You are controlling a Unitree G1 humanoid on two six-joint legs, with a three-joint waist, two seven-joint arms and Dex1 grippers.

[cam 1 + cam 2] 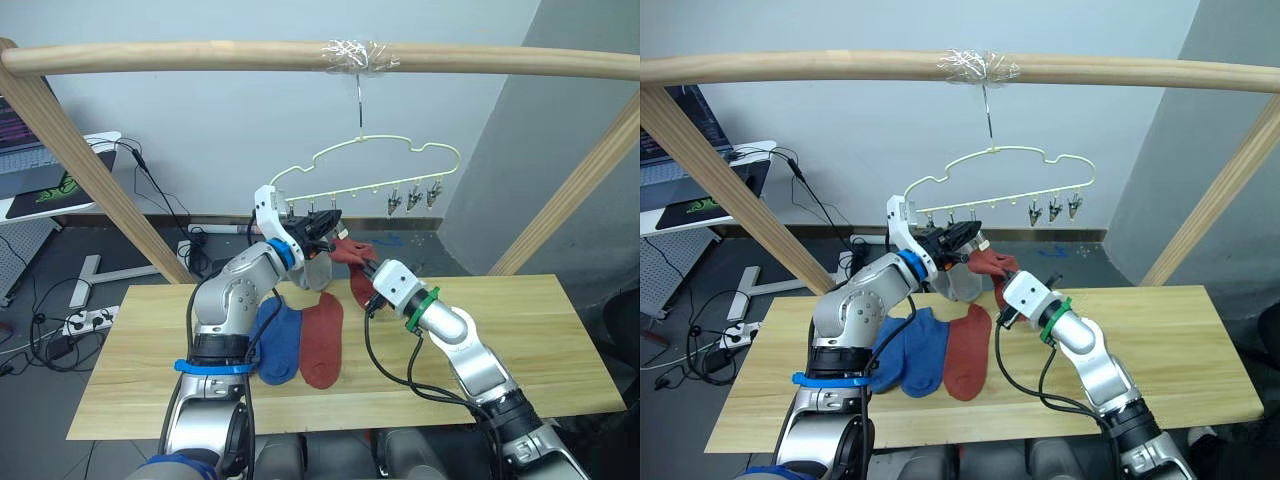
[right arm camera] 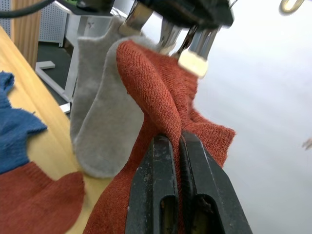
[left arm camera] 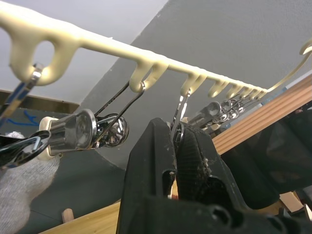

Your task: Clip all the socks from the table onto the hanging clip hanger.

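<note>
The pale yellow clip hanger (image 1: 360,139) hangs by its hook from the pole. My left gripper (image 1: 325,222) is raised at its row of clips, shut on one metal clip (image 3: 178,122). A light grey sock (image 1: 318,272) hangs from a neighbouring clip. My right gripper (image 1: 372,268) is shut on a rust red sock (image 2: 156,92) and holds its cuff up against the pinched clip. On the table (image 1: 520,340), blue socks (image 1: 280,340) and another rust red sock (image 1: 322,342) lie side by side below my left arm.
The round wooden pole frame (image 1: 200,55) crosses overhead, with slanted legs at both sides. Bare clips (image 1: 412,198) hang at the hanger's right end. A laptop (image 1: 30,150) on a side stand and floor cables lie at the far left.
</note>
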